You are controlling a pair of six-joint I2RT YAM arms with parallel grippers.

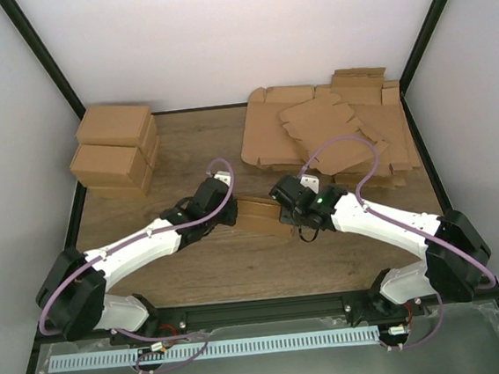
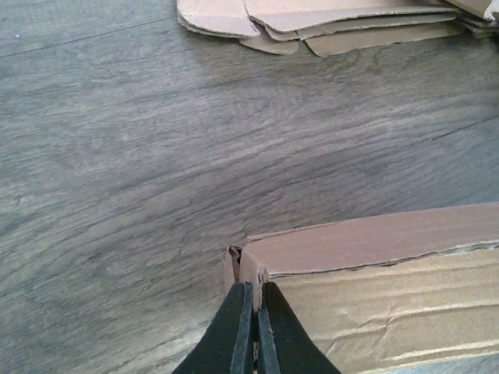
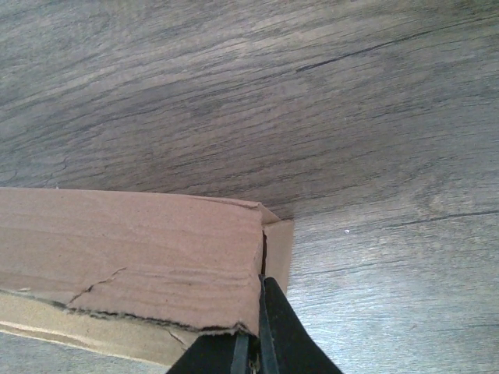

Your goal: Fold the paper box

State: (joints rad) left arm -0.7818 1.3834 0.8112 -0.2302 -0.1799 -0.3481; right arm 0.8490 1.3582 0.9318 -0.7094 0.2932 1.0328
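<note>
The paper box (image 1: pixel 254 213), a shallow brown cardboard carton, lies on the wooden table between my two grippers. My left gripper (image 1: pixel 236 207) is at its left end. In the left wrist view the black fingers (image 2: pixel 234 327) are shut on a thin cardboard edge at the paper box's (image 2: pixel 374 257) corner, so my left gripper (image 2: pixel 256 304) pinches it. My right gripper (image 1: pixel 278 212) holds the right end. In the right wrist view my right gripper (image 3: pixel 256 327) is shut on the end wall of the paper box (image 3: pixel 132 249), with one finger partly hidden under the top panel.
Folded brown cartons (image 1: pixel 115 149) are stacked at the back left. A pile of flat cardboard blanks (image 1: pixel 332 130) lies at the back right, its edge showing in the left wrist view (image 2: pixel 327 19). Black frame posts and white walls bound the table.
</note>
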